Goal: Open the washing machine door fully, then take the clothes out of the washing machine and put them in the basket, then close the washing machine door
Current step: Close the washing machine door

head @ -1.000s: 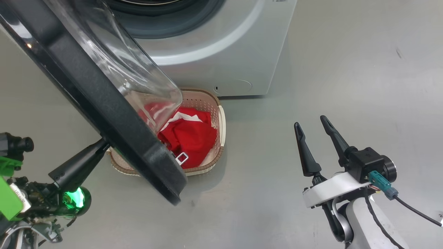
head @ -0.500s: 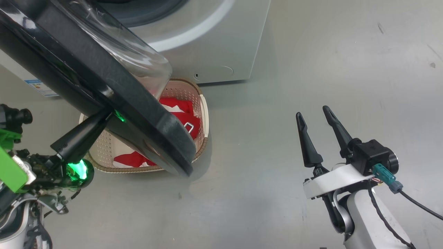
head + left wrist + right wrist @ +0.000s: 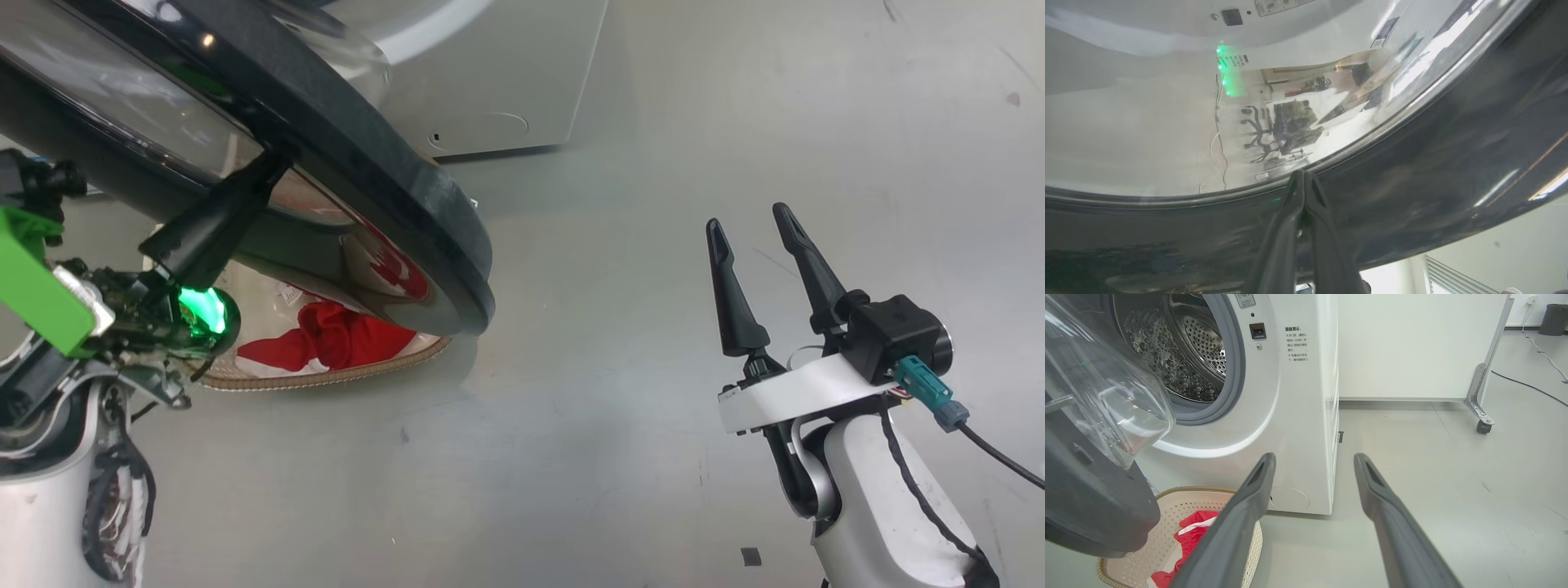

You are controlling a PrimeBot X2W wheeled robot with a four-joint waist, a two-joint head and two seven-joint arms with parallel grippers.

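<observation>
Underfoot, grey floor (image 3: 620,343) is gleaming; a white wheeled partition (image 3: 1412,347) is standing beyond. Beside the washer (image 3: 1298,416), clothes (image 3: 343,339) are lying in the basket (image 3: 1184,491), the door (image 3: 392,163) overhanging them. My left gripper (image 3: 1301,175), pinched tight, is touching the door; my right gripper (image 3: 748,216) is hovering, spread wide.

L gripper (image 3: 1300,176) pinched closed, R gripper (image 3: 748,218) spread wide

My feeds are bright and evenly lit from overhead. The floor (image 3: 620,474) has a dull sheen, with a soft shadow beneath the washing machine door (image 3: 408,188). Its glossy rim mirrors the room and a green light (image 3: 200,309). The wrist lenses bow straight lines toward the edges.
</observation>
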